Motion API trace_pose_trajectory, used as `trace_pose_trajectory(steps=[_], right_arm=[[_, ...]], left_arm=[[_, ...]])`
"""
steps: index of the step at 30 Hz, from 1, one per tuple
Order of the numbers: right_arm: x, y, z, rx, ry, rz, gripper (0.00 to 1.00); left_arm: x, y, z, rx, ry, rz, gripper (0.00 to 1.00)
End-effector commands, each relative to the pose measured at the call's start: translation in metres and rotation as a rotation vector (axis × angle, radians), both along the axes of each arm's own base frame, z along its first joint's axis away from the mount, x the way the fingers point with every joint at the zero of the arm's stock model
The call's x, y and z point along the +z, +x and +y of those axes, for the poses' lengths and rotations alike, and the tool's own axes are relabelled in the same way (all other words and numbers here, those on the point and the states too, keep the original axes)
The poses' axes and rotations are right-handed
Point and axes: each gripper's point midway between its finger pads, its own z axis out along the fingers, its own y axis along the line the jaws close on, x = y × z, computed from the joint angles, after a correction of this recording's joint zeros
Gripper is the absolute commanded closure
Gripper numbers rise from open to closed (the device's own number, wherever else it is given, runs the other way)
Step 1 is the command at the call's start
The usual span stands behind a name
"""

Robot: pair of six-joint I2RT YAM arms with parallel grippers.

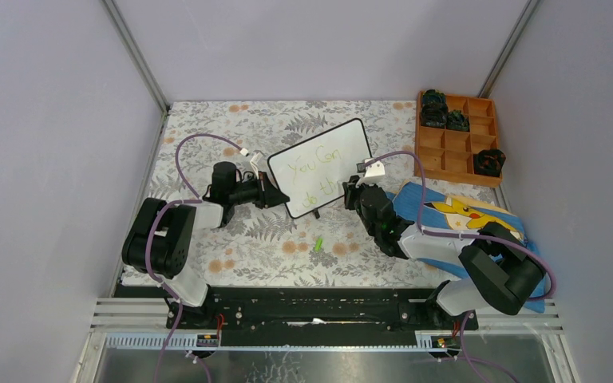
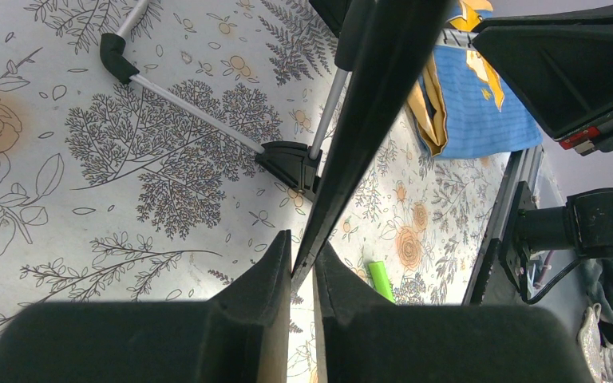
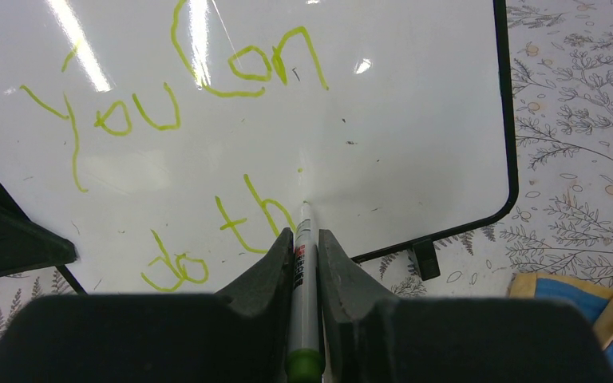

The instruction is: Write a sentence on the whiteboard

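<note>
1. Your left gripper point(image 2: 302, 257) clenches the left edge of the whiteboard point(image 1: 345, 144), mid-table.
2. Your right gripper point(image 3: 305, 239) grasps a marker point(image 3: 304, 275), tip on the board; the sentence point(image 3: 168, 120) reads "You Can do th".

Whiteboard point(image 1: 326, 166) between left tool point(image 1: 278, 194) and right tool point(image 1: 350, 192), green sentence point(image 1: 313, 167) on it

clock directions from the whiteboard point(image 1: 325, 166), seen from above. it stands propped up mid-table as a wall between the arms. the left gripper point(image 1: 275, 194) clamps its frame at 8 o'clock; the right gripper point(image 1: 350, 195), pinching a marker point(image 3: 304, 263), crowds 4 o'clock. a wooden tray point(image 1: 456, 137) blocks 3 o'clock, a blue cloth point(image 1: 463, 219) 4 o'clock. a green cap point(image 1: 318, 244) lies at 6 o'clock. bare table point(image 1: 303, 112) lies from 10 to 1 o'clock.
</note>
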Motion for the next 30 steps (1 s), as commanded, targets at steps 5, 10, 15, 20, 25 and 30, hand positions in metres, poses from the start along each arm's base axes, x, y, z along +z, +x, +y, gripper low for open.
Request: trace_pose_trajectory(steps=[5, 10, 15, 20, 25, 30], right_arm=[[0.01, 0.006, -0.003, -0.026, 0.027, -0.026, 1.0], [0.004, 0.003, -0.005, -0.025, 0.021, -0.008, 1.0], [0.001, 0.0, -0.007, -0.027, 0.017, 0.002, 1.0], [-0.003, -0.002, -0.008, -0.027, 0.012, 0.014, 1.0], [-0.005, -0.003, -0.009, -0.025, 0.009, 0.023, 1.0], [-0.004, -0.005, -0.01, -0.026, 0.016, 0.024, 1.0]], left_arm=[[-0.032, -0.001, 0.009, 0.065, 0.088, 0.089, 1.0], [-0.032, -0.001, 0.009, 0.064, 0.088, 0.088, 1.0], [-0.032, -0.002, 0.009, 0.064, 0.088, 0.089, 1.0], [-0.031, -0.001, 0.009, 0.064, 0.087, 0.087, 1.0], [-0.031, -0.001, 0.009, 0.064, 0.087, 0.087, 1.0], [-0.031, -0.001, 0.009, 0.065, 0.088, 0.086, 1.0]])
